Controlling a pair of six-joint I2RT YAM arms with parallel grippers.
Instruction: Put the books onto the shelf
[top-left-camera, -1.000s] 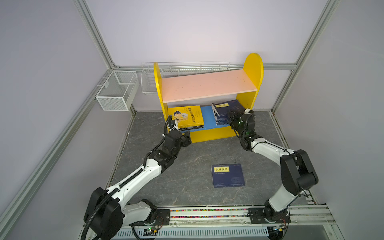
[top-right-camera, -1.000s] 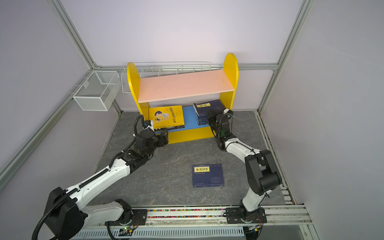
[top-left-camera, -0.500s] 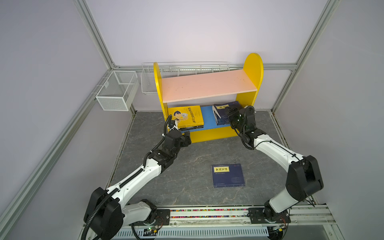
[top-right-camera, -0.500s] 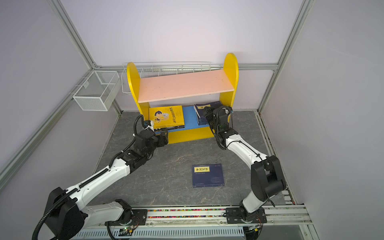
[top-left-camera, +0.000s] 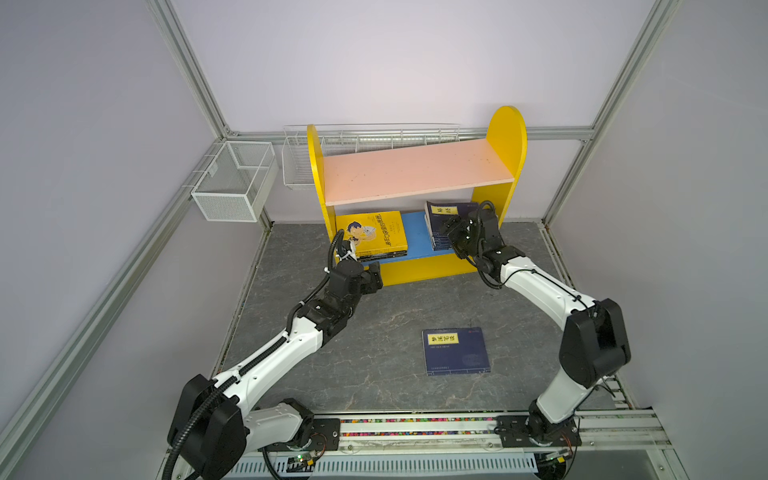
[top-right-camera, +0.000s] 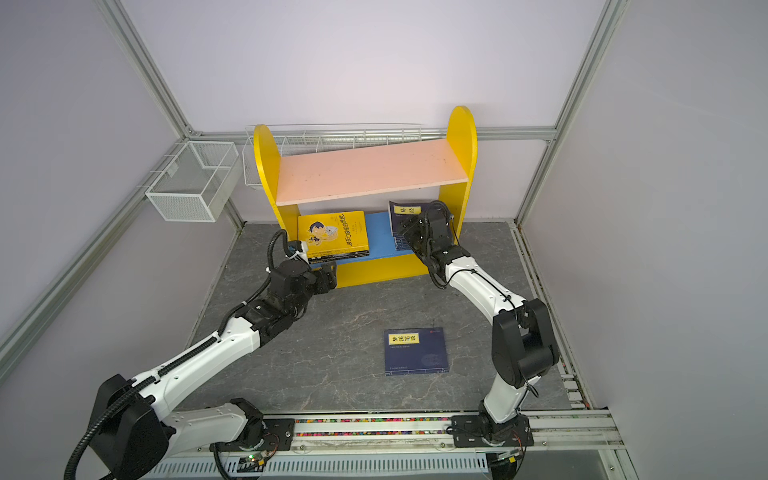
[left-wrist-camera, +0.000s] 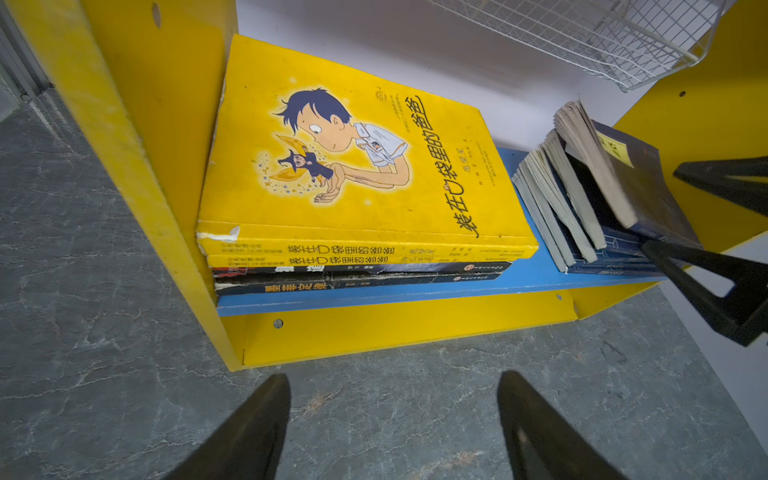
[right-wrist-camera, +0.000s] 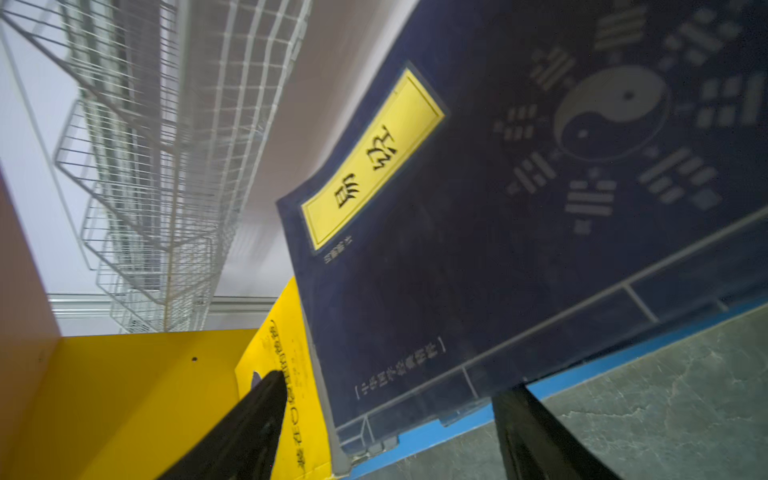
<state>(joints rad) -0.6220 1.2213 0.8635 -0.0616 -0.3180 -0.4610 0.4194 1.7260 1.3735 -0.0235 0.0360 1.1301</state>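
Note:
The shelf (top-left-camera: 415, 170) (top-right-camera: 365, 170) stands at the back, with yellow sides, a pink upper board and a blue lower board. A stack of books topped by a yellow one (top-left-camera: 376, 232) (left-wrist-camera: 345, 166) lies on the lower board's left end. Navy books (top-left-camera: 440, 216) (left-wrist-camera: 582, 199) lean at its right end. My right gripper (top-left-camera: 451, 232) (right-wrist-camera: 392, 382) is open, its fingers either side of the top navy book's (right-wrist-camera: 519, 208) lower corner without gripping it. My left gripper (top-left-camera: 374, 274) (left-wrist-camera: 392, 378) hangs open and empty over the floor before the shelf's left corner. Another navy book (top-left-camera: 455, 351) (top-right-camera: 417, 351) lies flat on the floor.
A white mesh basket (top-left-camera: 235, 187) hangs on the left wall and a long wire basket (top-left-camera: 365, 141) runs behind the shelf. The dark marbled floor (top-left-camera: 395, 307) stretches between the shelf and the front rail (top-left-camera: 415, 424). Metal frame posts stand at the corners.
My right gripper has opened and let go of the top navy book, which now leans on the navy stack. The left arm has not moved.

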